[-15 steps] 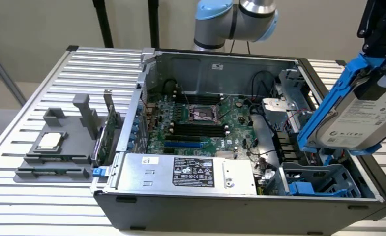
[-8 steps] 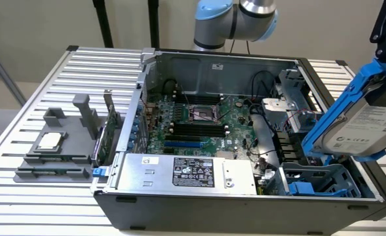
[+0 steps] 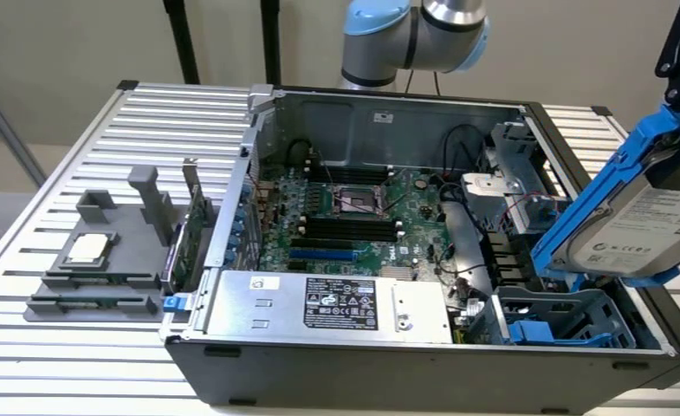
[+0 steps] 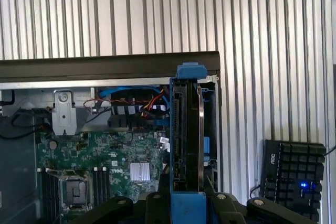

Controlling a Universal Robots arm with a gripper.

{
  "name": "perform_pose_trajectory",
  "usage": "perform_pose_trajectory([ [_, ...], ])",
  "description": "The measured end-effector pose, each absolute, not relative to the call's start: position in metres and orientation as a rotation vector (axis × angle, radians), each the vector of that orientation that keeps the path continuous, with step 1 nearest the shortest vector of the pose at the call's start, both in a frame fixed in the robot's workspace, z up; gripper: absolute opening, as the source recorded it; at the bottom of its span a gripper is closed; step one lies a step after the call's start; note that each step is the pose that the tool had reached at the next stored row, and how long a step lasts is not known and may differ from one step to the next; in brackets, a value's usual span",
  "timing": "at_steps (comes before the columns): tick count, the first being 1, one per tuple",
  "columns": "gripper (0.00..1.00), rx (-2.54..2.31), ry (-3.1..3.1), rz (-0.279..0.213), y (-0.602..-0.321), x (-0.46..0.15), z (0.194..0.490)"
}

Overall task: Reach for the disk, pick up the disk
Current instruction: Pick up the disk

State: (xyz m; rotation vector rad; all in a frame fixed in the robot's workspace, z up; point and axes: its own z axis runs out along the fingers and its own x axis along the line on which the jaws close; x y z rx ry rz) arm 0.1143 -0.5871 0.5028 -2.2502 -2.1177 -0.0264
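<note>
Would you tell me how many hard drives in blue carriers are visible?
1: the disk, lifted above the open computer case at the exterior view's right. Others may be hidden inside.

"AOC" stood in white letters on the black keyboard (image 4: 294, 174); print on the other labels was unreadable.

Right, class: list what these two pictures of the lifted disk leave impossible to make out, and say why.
- Disk, exterior view: far end cut off by the picture's right edge.
- Disk label text: too small to read.
- Claw, wrist view: fingertips hidden behind the disk's blue frame, so the contact cannot be seen.
- Keyboard, wrist view: cut off by the picture's edge.
</note>
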Motion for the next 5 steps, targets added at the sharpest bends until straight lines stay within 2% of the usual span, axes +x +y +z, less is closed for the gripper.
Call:
perform_pose_trajectory([
  [5,0.33,-2.250,-2.117,-0.026,-0.5871,0.1143,0.5028],
])
